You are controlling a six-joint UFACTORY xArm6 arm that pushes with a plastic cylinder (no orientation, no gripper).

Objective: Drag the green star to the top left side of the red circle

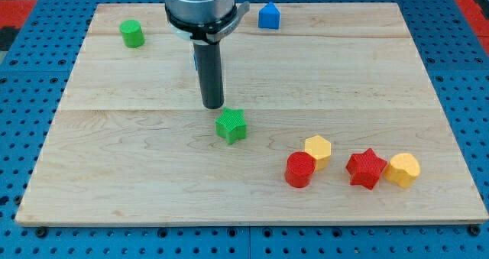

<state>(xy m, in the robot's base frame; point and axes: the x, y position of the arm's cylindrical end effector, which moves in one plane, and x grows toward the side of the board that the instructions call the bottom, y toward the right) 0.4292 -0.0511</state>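
The green star (231,126) lies near the middle of the wooden board (114,167). The red circle (300,169), a short red cylinder, stands to the star's lower right, well apart from it. My tip (213,106) is just above and left of the green star, very close to its upper left edge; whether they touch cannot be told. The rod rises from the tip to the arm's round head at the view's top.
A yellow hexagon (318,150) touches the red circle's upper right. A red star (366,168) and a yellow heart (403,169) sit further right. A green cylinder (132,33) stands at top left, a blue block (268,16) at top centre.
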